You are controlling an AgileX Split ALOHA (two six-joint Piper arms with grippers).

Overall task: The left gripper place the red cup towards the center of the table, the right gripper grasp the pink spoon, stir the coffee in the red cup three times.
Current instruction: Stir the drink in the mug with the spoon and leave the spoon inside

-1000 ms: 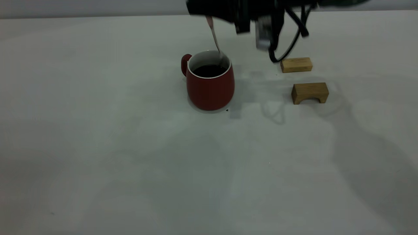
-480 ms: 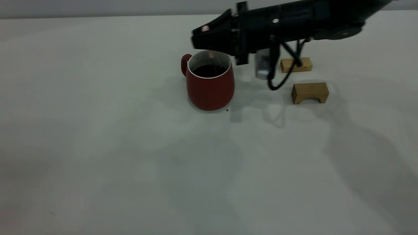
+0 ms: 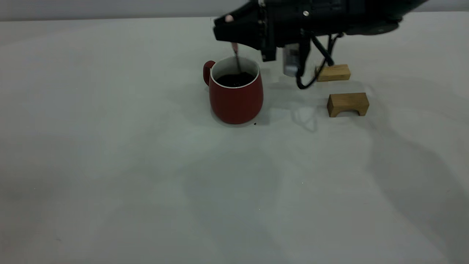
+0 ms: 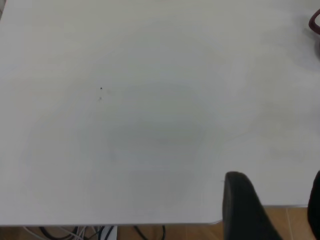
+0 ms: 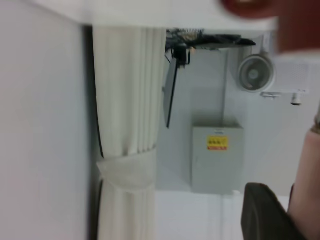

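A: Surface?
B: Off-white table, plain, soft shadows. Red cup stands upright on it, coffee inside. A dark speck on the table just right of the cup's base.

A: Grippers?
B: Right gripper just above the cup, clamped on the pink spoon; the spoon's bowl dips into the coffee. Left gripper well apart from the cup, near the table edge, fingers spread, holding nothing.

A: Else?
B: Two wooden blocks right of the cup. Right wrist view: white curtain, fan, grey cabinet.
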